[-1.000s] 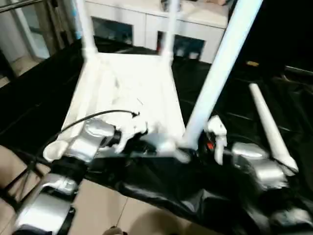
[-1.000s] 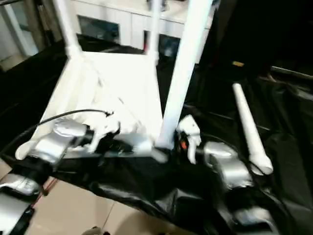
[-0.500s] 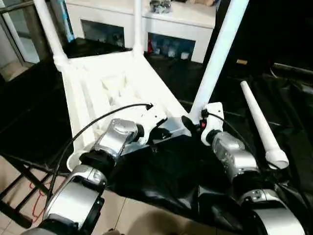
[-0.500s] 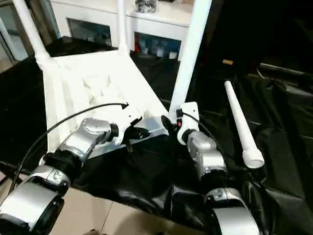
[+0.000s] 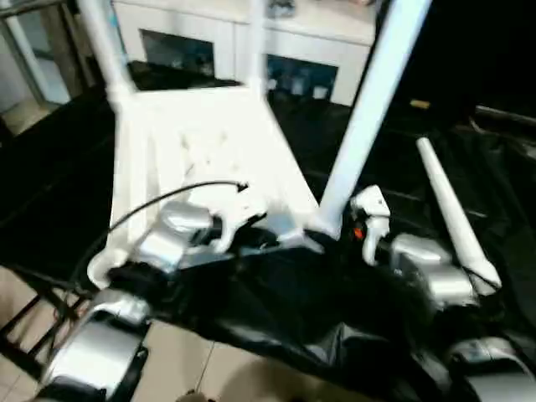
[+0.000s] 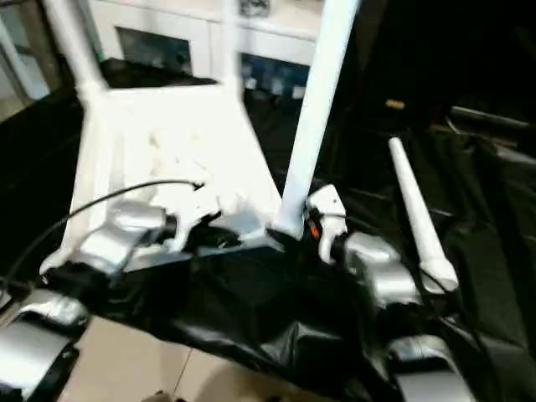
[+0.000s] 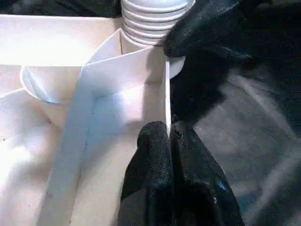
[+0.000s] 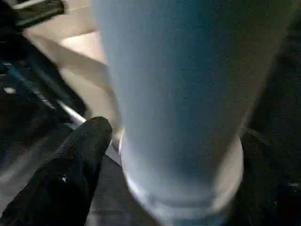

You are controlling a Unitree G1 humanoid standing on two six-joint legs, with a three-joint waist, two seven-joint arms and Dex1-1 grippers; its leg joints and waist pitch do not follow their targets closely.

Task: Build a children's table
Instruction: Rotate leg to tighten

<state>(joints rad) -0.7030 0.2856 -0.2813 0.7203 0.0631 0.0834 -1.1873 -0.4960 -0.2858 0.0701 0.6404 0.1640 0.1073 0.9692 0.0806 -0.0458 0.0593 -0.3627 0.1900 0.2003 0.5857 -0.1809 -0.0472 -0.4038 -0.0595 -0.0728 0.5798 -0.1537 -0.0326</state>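
In the left eye view the table top [image 5: 209, 142] lies upside down on the black-covered bench [image 5: 67, 193], ribs up. Three legs stand in its corner sockets: two at the far corners, and the near-right leg [image 5: 368, 109] rising toward 12 o'clock. A fourth leg [image 5: 452, 213] lies loose on the bench at about 3 o'clock from that corner, well apart from the empty near-left socket [image 5: 105, 266]. The left gripper [image 5: 255, 239] sits at the top's near edge; the right gripper [image 5: 343, 228] is just beside the foot of the near-right leg. Compared with half a second ago the whole picture has shifted, so the camera moved; the right wrist has also turned beside the leg.

The right eye view shows a white cabinet [image 6: 201, 50] behind the bench; its glass compartments hold small items too blurred to name.

In the left wrist view the left gripper [image 7: 169, 136] is clenched on the thin rim wall of the top, next to the ribbed leg base [image 7: 153, 19].

In the right wrist view one black finger [image 8: 70, 174] stands clear beside the leg [image 8: 188, 94]; the right gripper looks released. The leg is probably still being screwed in, with another grip on it next.
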